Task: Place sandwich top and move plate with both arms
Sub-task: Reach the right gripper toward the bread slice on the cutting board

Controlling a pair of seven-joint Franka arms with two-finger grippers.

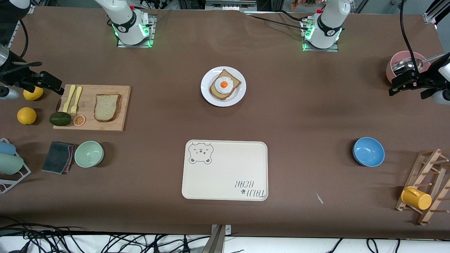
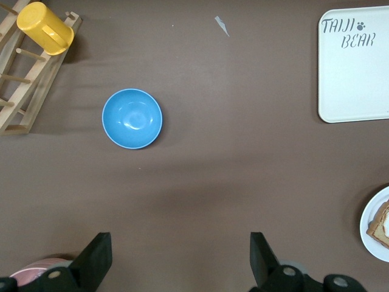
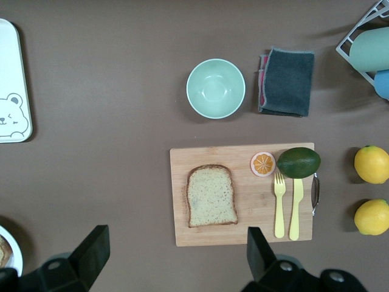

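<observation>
The sandwich top (image 1: 107, 107) (image 3: 211, 195), a plain speckled slice, lies flat on a wooden cutting board (image 1: 117, 123) (image 3: 243, 234) toward the right arm's end. The round white plate (image 1: 210, 97) (image 2: 369, 230) sits mid-table between the bases and carries a bread slice with a fried egg (image 1: 224, 85). My right gripper (image 1: 49, 80) (image 3: 176, 246) hangs open and empty, high over the table beside the board. High over the left arm's end, by a pink bowl (image 1: 404, 65), my left gripper (image 1: 399, 84) (image 2: 180, 255) is open and empty too.
A cream bear-print tray (image 1: 225, 175) lies nearer the camera than the plate. Around it are a blue bowl (image 1: 368, 151), a green bowl (image 1: 89, 154), a grey cloth (image 1: 58, 157), two lemons (image 1: 26, 115), an avocado (image 1: 60, 118) and a wooden rack with a yellow cup (image 1: 416, 198).
</observation>
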